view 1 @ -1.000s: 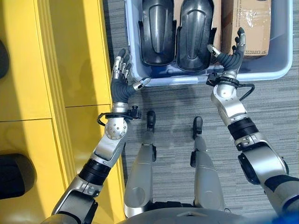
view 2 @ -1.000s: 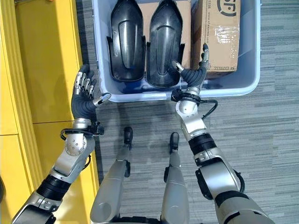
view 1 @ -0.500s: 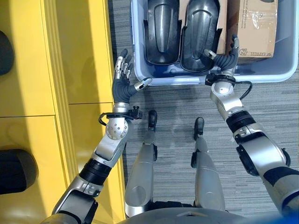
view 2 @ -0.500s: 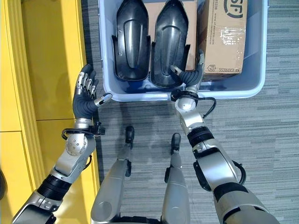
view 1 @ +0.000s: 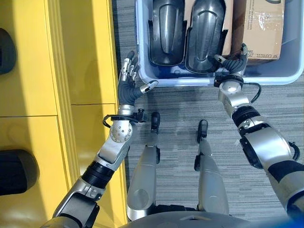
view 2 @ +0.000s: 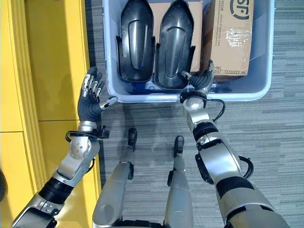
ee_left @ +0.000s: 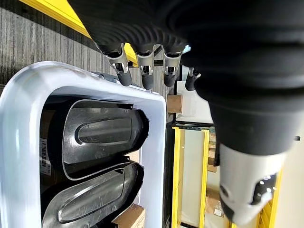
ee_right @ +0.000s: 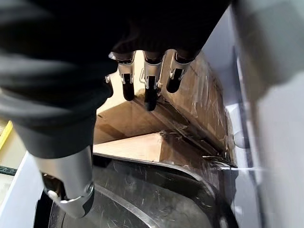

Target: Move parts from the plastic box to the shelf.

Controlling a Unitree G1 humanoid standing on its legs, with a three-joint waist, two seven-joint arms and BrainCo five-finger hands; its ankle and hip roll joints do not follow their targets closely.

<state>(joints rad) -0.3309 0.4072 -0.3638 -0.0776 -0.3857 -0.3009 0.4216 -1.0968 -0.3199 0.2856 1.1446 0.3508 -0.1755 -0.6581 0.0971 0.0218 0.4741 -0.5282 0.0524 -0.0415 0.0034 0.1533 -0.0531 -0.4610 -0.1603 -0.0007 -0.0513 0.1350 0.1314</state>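
We judge this the reach: our right hand [view 2: 202, 81], fingers spread and empty, sits over the plastic box [view 2: 247, 92] rim at upper centre; our left hand [view 2: 91, 99] is open outside its corner. The box holds two black parts [view 2: 136, 38], both inside, and cardboard boxes [view 2: 232, 35]. Next, close on the nearer part.

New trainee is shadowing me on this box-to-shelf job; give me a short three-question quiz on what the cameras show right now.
1. True or false: the right robot hand already grips a part.
2. How many black moulded plastic shell parts lie in the pale blue plastic box?
3. Which sits at the box's right end? A) brown taped cardboard carton B) metal can C) cloth
4. On which side of the box is the left robot hand, near the yellow shelf?

Key: 1 false, it hovers open over the box's near edge; 2 two; 3 A; 4 outside its left corner.
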